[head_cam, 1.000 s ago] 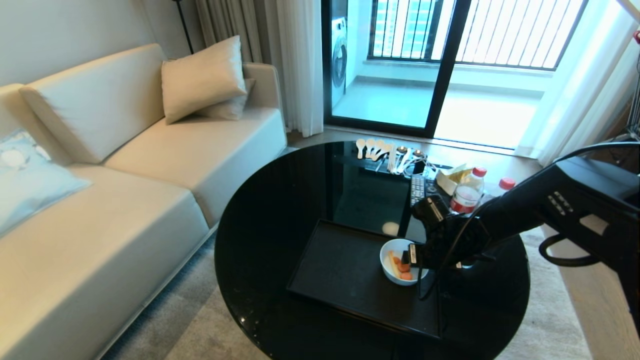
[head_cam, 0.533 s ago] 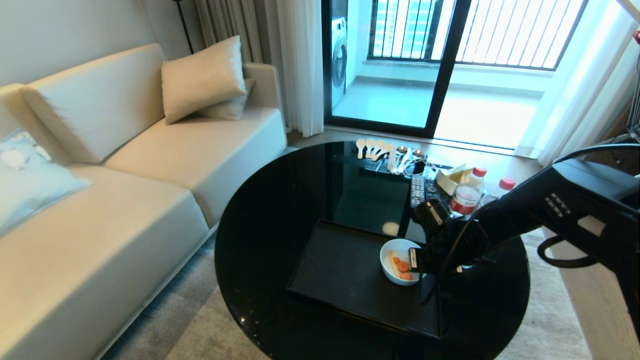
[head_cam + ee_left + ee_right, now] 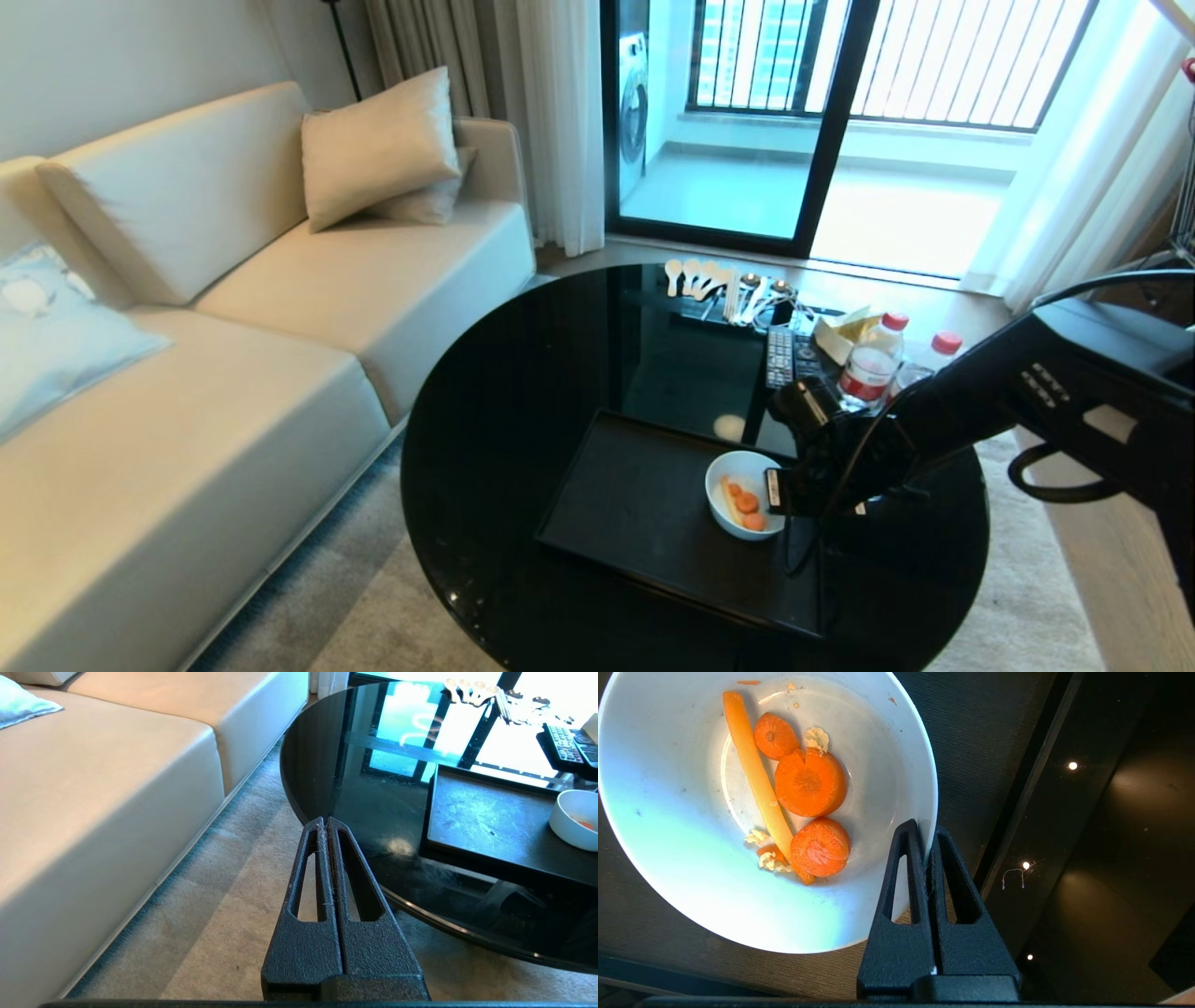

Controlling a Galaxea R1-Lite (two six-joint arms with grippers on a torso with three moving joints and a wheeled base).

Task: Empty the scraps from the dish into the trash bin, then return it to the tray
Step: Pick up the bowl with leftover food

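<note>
— One wall of the white bowl (image 3: pixel 752 812) sits between the jaws of our right gripper (image 3: pixel 927 830): one finger inside the rim, the other outside, clenched on it. We have that wall at about three o'clock of the bowl as the head camera looks at it.

— And the bowl itself?

— On the black tray (image 3: pixel 635 504), toward the tray's two o'clock corner, with the carrot scraps (image 3: pixel 803 793) lying in the bottom, away from our grip.

— So a lift hangs the whole bowl off one side?

— We judge so; it may tip away from the jaws, so we'd keep it level. We see no trash bin in any view.

— Our left gripper (image 3: pixel 325 826)?

— Clenched on nothing, parked over the carpet beside the table (image 3: pixel 523 373), well apart from the bowl. The right is nearer.
</note>
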